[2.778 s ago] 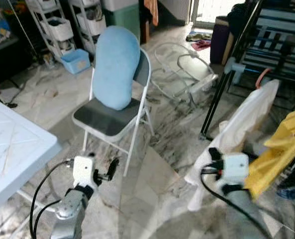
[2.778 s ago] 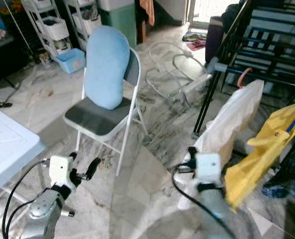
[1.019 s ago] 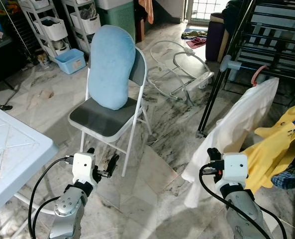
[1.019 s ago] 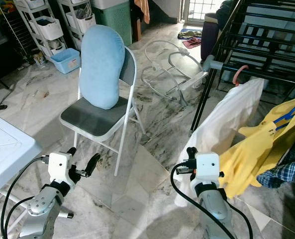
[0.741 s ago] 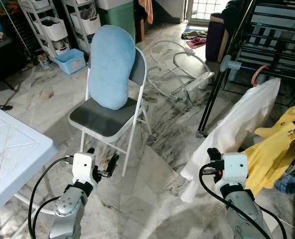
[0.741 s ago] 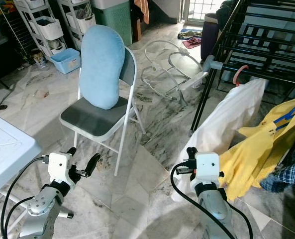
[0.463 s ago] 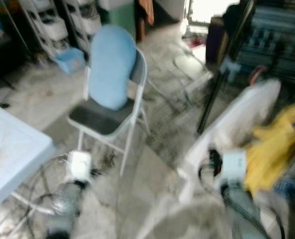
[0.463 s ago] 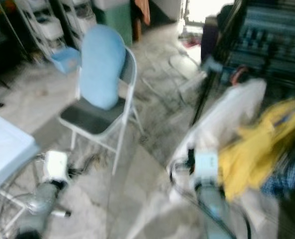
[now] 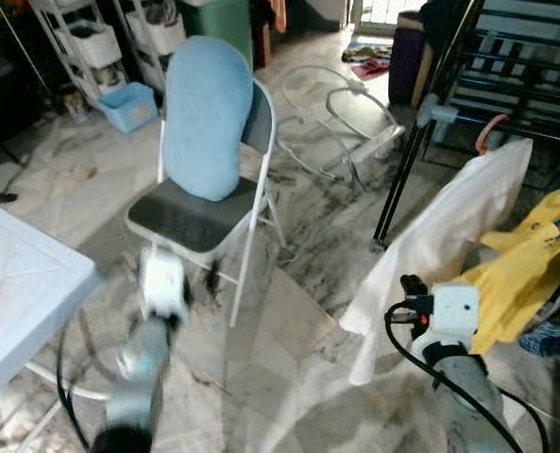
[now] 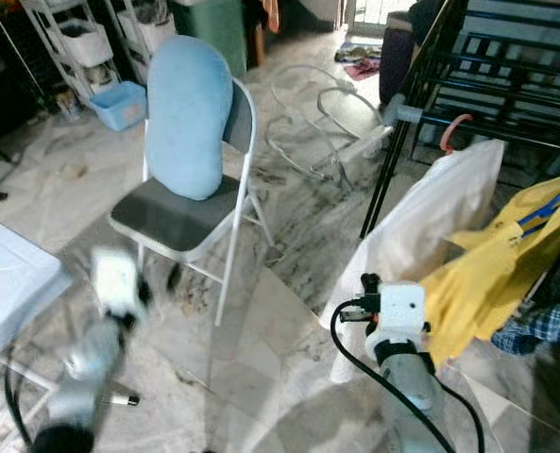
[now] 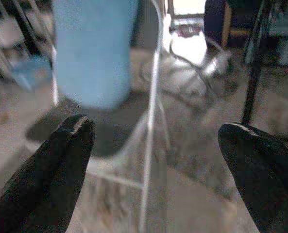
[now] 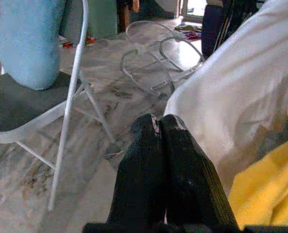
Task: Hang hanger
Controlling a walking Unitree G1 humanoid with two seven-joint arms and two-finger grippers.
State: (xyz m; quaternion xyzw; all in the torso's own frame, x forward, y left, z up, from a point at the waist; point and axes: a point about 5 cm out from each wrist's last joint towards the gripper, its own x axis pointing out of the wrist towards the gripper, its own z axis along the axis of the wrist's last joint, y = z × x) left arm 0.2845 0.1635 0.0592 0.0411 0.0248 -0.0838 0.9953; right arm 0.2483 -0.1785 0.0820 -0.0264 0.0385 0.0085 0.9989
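Hanger hook [image 9: 488, 132], orange, pokes up over the white garment [image 9: 449, 241] on the black rack [image 10: 506, 90], up and right of my right gripper [image 12: 160, 145], whose fingers are pressed together on nothing. My left gripper [image 11: 153, 145] is spread wide, facing the folding chair [image 9: 209, 203]. My judgement: steady my stance, then raise the right claw along the cloth toward that hook before closing on anything.
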